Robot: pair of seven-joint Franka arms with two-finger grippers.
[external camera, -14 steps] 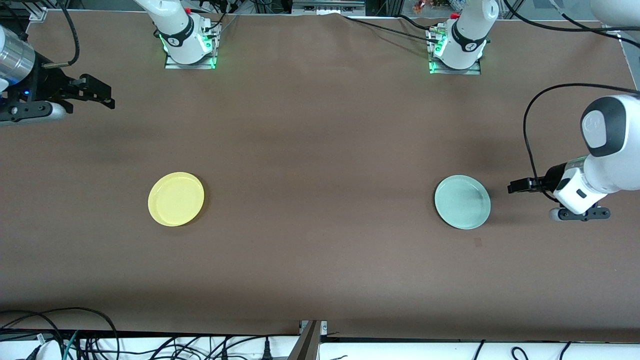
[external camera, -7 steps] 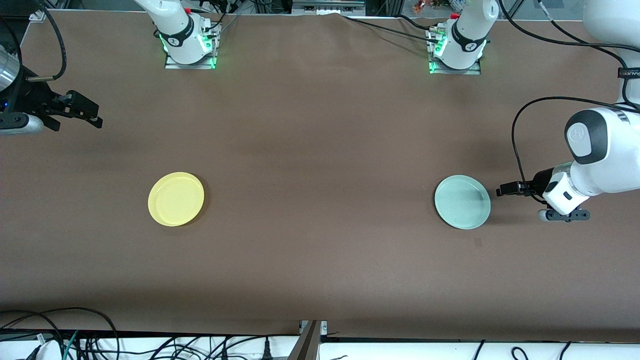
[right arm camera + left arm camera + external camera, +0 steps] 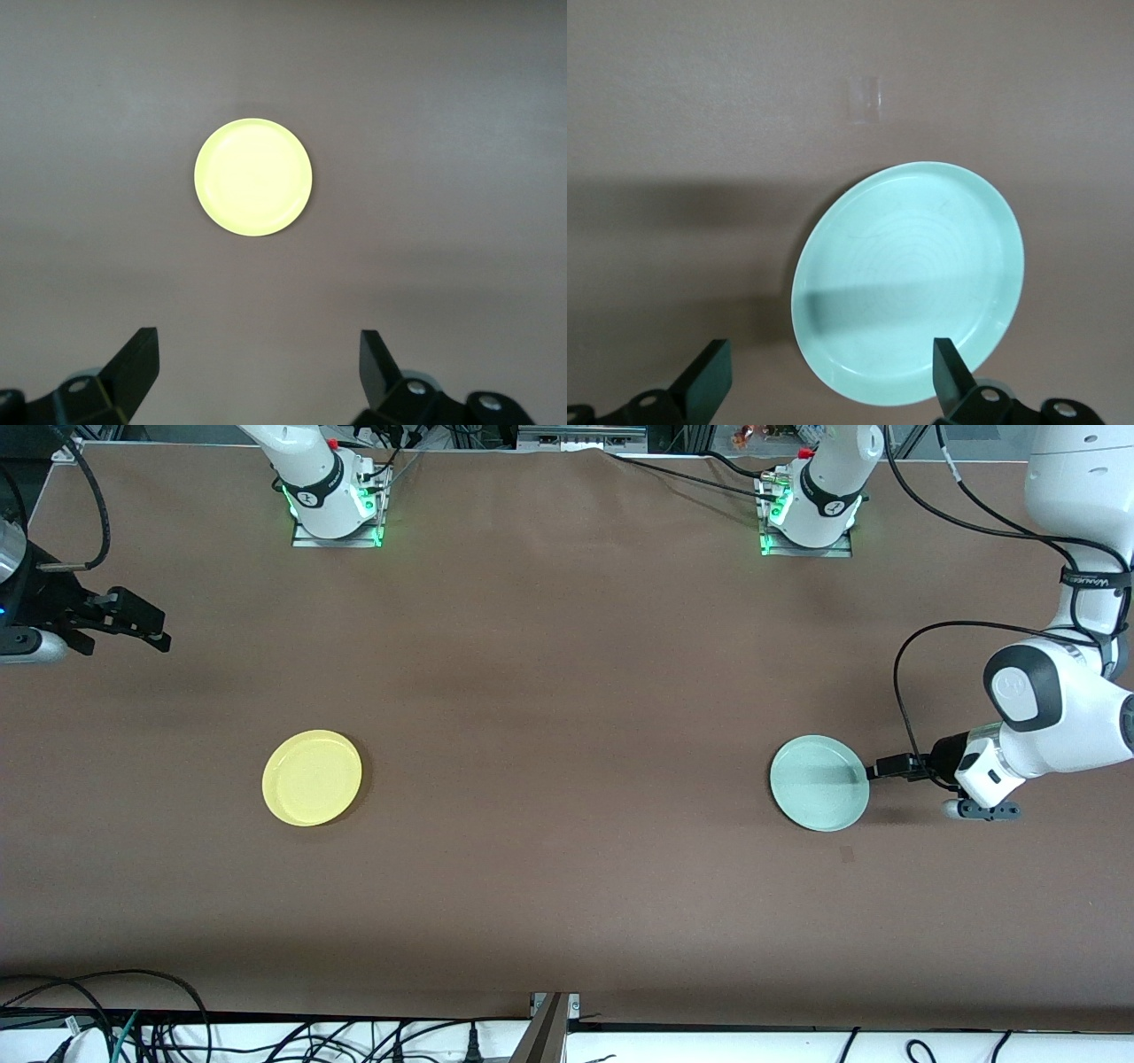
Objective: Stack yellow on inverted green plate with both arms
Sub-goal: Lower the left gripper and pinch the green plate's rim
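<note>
The yellow plate lies flat on the brown table toward the right arm's end, hollow side up. The pale green plate lies flat toward the left arm's end, hollow side up. My left gripper is open and low, right beside the green plate's rim on the side toward the table's end. In the left wrist view the green plate lies just ahead of the open left gripper. My right gripper is open and empty, up over the table's end. The right wrist view shows the yellow plate well ahead of the right gripper.
A small pale mark is on the cloth, nearer the front camera than the green plate; it also shows in the left wrist view. The arm bases stand along the table's edge farthest from the front camera. Cables hang off the nearest edge.
My left gripper has moved in and down, from a gap away to right beside the green plate's rim. My right gripper has drifted toward the table's end. Both plates have stayed still.
</note>
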